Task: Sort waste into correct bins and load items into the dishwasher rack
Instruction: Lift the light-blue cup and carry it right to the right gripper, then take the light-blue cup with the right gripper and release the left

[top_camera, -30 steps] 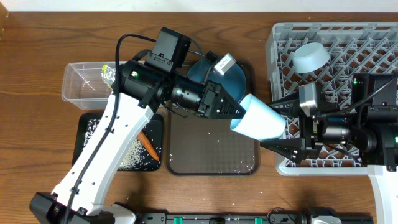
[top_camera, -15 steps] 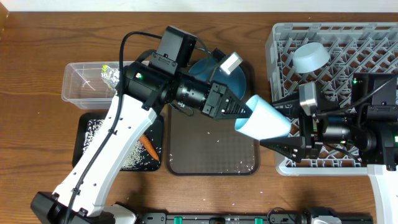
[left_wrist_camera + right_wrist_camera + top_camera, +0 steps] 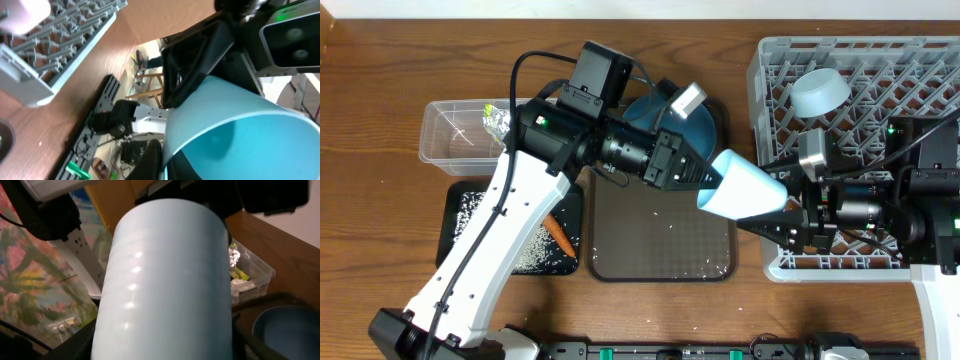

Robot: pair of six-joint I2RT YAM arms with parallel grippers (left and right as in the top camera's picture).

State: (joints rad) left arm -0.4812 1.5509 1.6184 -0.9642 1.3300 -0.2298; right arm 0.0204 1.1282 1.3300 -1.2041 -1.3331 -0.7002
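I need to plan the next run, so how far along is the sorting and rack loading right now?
Done: foil in the clear tub, carrot and rice on the black tray, one pale bowl in the rack. In hand: left gripper holds the light-blue cup, right gripper straddling it. Left: dark-blue plate, stray grains on the brown tray.

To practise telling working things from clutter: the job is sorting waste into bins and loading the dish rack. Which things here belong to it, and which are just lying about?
Belongs to the job: blue cup, bowl, plate, rack, clear tub, black tray, foil, carrot, rice.
Just lying about: brown tray, table.
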